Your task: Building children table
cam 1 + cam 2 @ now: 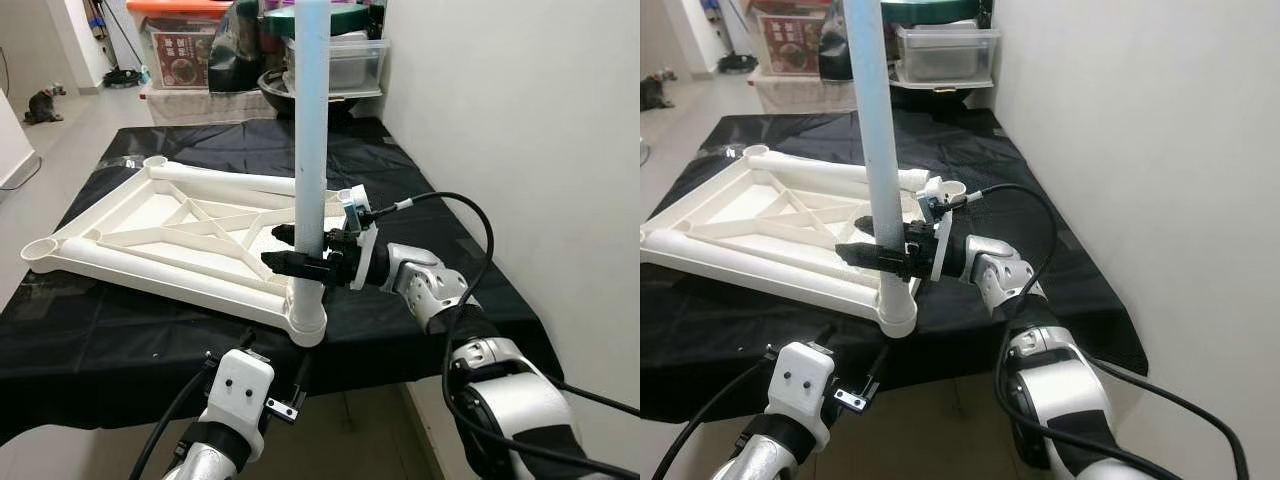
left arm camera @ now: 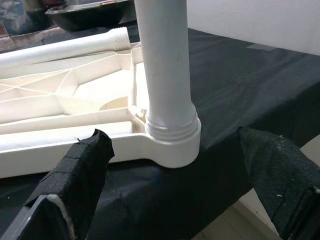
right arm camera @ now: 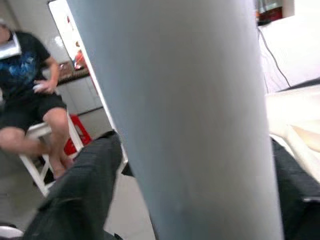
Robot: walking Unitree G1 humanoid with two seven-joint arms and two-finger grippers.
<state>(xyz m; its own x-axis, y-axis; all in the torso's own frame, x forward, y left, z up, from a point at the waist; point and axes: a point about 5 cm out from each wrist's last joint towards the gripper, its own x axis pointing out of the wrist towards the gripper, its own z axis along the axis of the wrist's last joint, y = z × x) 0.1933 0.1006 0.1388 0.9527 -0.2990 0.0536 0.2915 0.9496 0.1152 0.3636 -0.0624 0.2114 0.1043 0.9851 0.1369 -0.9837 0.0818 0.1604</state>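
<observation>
A white table frame (image 1: 170, 235) lies upside down on a table covered in black cloth (image 1: 420, 180). A pale blue table leg (image 1: 311, 150) stands upright in the frame's near right corner socket (image 1: 308, 325). My right gripper (image 1: 275, 247) reaches in from the right at mid-height and is shut on the leg; its black fingers (image 3: 95, 170) sit on either side of the leg (image 3: 190, 115). My left gripper (image 2: 172, 137) hangs low at the table's near edge and is open, with its wide-spread fingers (image 2: 80, 170) apart from the socket (image 2: 175, 145).
Three other corner sockets (image 1: 40, 250) on the frame stand open. Clear storage boxes (image 1: 345, 60) and a black bowl (image 1: 285, 90) crowd the table's far end. A white wall (image 1: 520, 120) runs close on the right. A person (image 3: 30, 100) sits on a white stool. A cat (image 1: 42, 103) is on the floor far left.
</observation>
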